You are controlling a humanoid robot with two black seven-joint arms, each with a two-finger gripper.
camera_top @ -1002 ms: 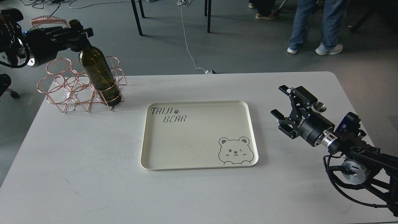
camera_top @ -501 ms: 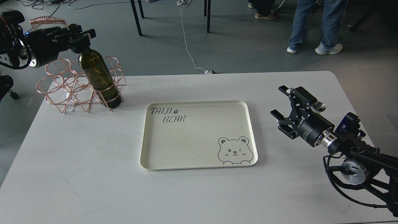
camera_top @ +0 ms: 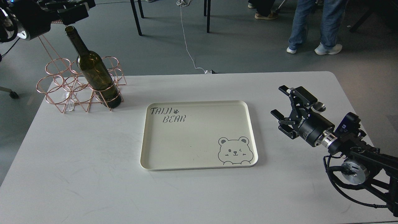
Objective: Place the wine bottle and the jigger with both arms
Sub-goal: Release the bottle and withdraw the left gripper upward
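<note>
The dark green wine bottle point(camera_top: 93, 70) stands tilted in a front ring of the copper wire rack point(camera_top: 59, 90) at the table's back left, its neck free. My left gripper point(camera_top: 73, 11) hovers just above and left of the bottle mouth, apart from it, and looks open. My right gripper point(camera_top: 277, 105) is open and empty over the table's right side, fingers pointing left. The steel jigger point(camera_top: 319, 107) stands right behind it; only its top rim shows.
A cream tray point(camera_top: 199, 140) printed with "TAIJI BEAR" lies in the table's middle. The white table point(camera_top: 77, 174) ends near the rack at the left. People's legs and chair legs stand on the floor beyond the far edge.
My left gripper has let go of the bottle neck and risen up and away. The bottle stays leaning in the rack. The right arm has not moved.
</note>
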